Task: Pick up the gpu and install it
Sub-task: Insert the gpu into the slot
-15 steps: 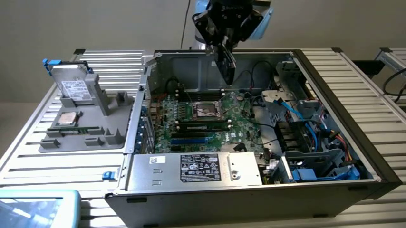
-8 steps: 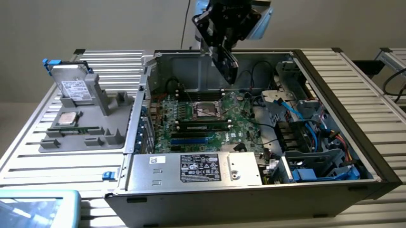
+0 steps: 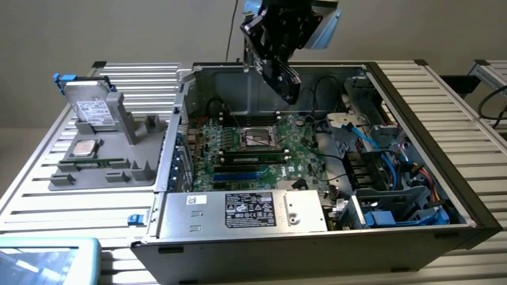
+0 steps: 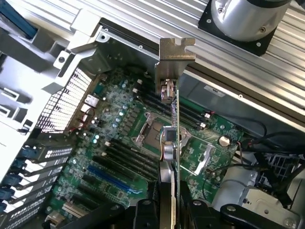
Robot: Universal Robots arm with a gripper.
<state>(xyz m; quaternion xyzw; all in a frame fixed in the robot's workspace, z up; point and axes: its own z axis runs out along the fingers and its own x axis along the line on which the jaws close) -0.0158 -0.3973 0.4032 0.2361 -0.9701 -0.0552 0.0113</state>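
Note:
The gpu [image 3: 279, 71] hangs tilted in the air over the back wall of the open computer case [image 3: 412, 119], with my gripper [image 3: 279, 32] shut on its upper part. In the wrist view the gpu [image 4: 172, 138] appears edge-on, a thin green board between my fingers [image 4: 143, 214], with its silver end bracket [image 4: 175, 59] at the far end. Below it lies the green motherboard [image 4: 119, 143] with its CPU socket [image 4: 153, 131] and black and blue slots [image 4: 105, 176]. The card is well above the board and touches nothing.
On the exterior view's left a grey holder [image 3: 103, 160] carries a silver hard drive [image 3: 91, 110], a CPU [image 3: 83, 148] and a memory stick [image 3: 97, 161]. The power supply [image 3: 237, 211] sits at the case front. Drive cages and blue cables [image 3: 380, 160] fill the right side.

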